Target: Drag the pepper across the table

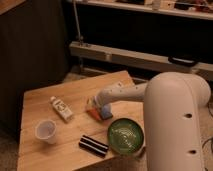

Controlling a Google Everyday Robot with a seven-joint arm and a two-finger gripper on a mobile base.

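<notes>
Gripper [91, 104] low over table [44, 101], pepper [93, 113] directly beneath, blue sponge [106, 111] just beside; opening and grip: can't tell

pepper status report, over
Gripper low at the pepper, middle of the table. Blue sponge right beside it. White bottle apart, at camera-left.
</notes>
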